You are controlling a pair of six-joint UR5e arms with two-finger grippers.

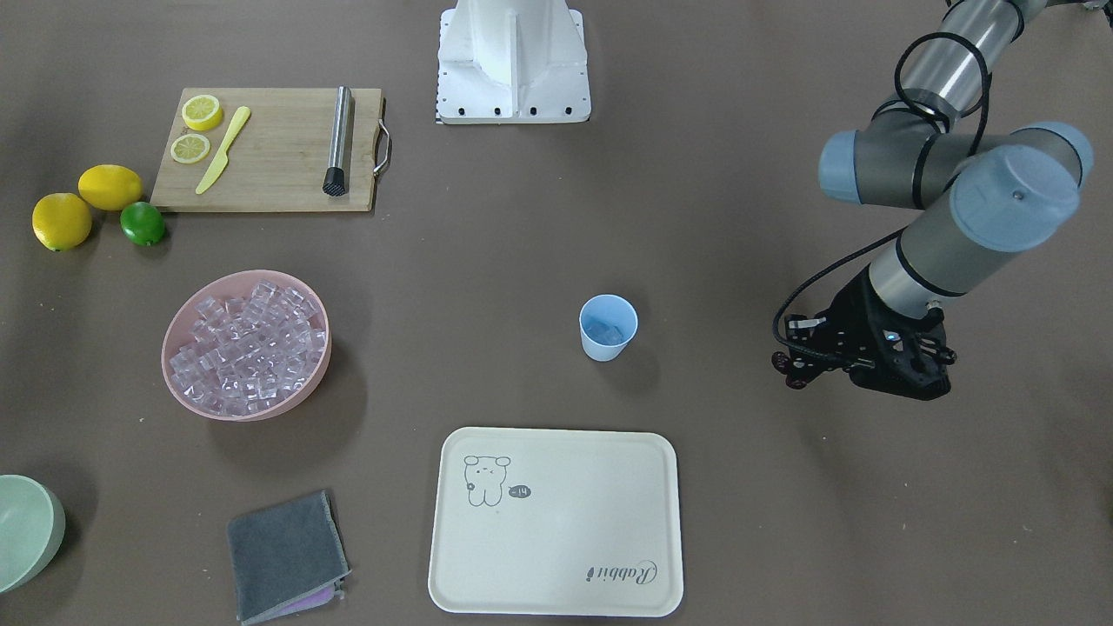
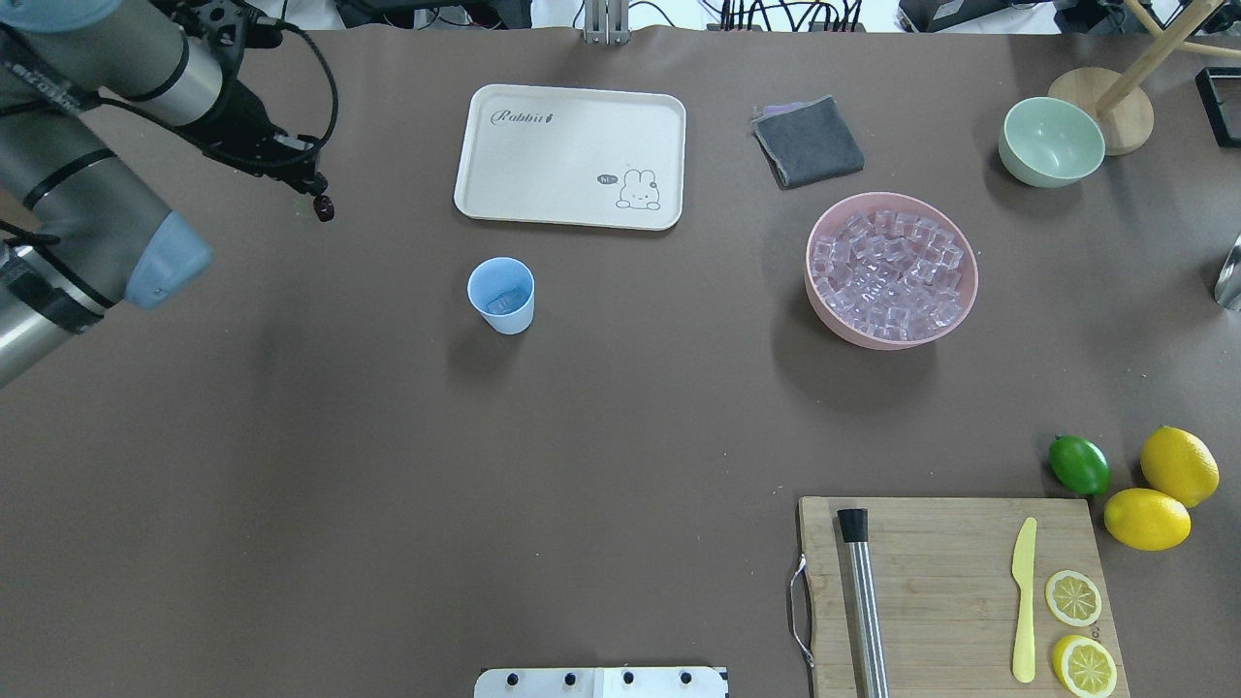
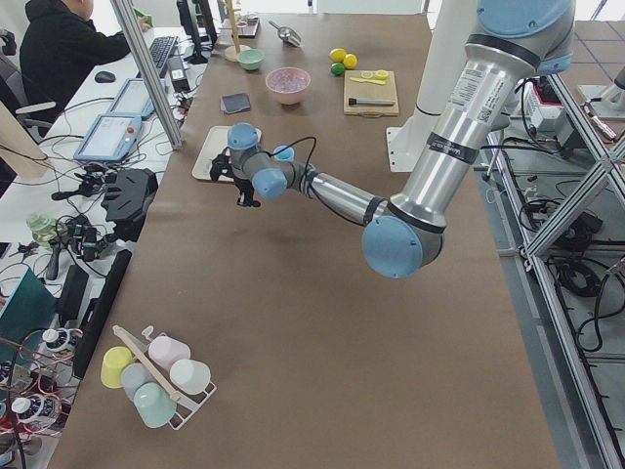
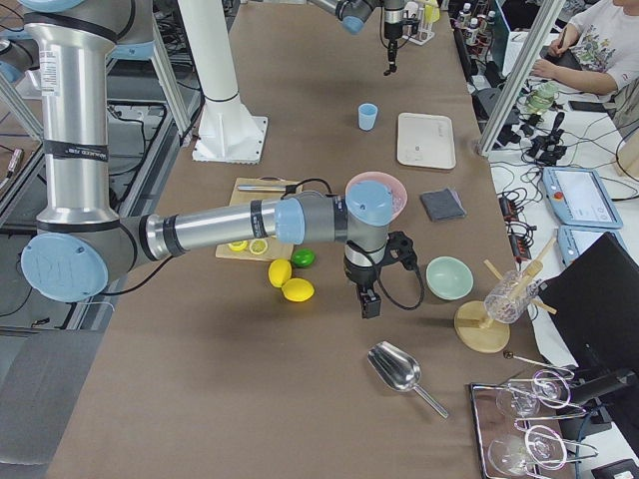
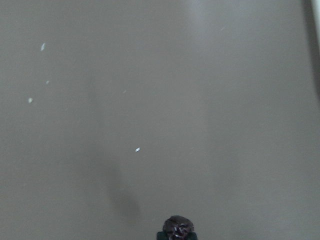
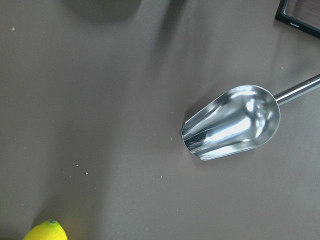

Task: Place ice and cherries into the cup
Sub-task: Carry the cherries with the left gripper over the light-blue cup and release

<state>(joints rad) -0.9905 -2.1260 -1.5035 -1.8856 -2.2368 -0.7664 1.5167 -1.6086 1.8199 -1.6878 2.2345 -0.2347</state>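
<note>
The light-blue cup (image 1: pixel 608 327) (image 2: pixel 501 294) stands upright mid-table with a little ice showing inside. Most of the ice (image 1: pixel 248 343) (image 2: pixel 890 267) fills the pink bowl (image 2: pixel 960 310). My left gripper (image 2: pixel 318 194) (image 1: pixel 796 365) hovers over bare table well to the cup's side, shut on the dark cherries (image 2: pixel 325 207) (image 5: pixel 177 227), which hang at its tip. My right gripper (image 4: pixel 369 302) shows only in the exterior right view, low over the table past the lemons; it is wide open.
A metal scoop (image 6: pixel 232 122) (image 4: pixel 399 369) lies under the right wrist. A cream tray (image 2: pixel 572 155), grey cloth (image 2: pixel 808 141) and green bowl (image 2: pixel 1052 141) sit along the far side. A cutting board (image 2: pixel 955 591) holds a muddler, knife and lemon slices, with lemons (image 2: pixel 1147 517) and a lime (image 2: pixel 1079 463) beside it.
</note>
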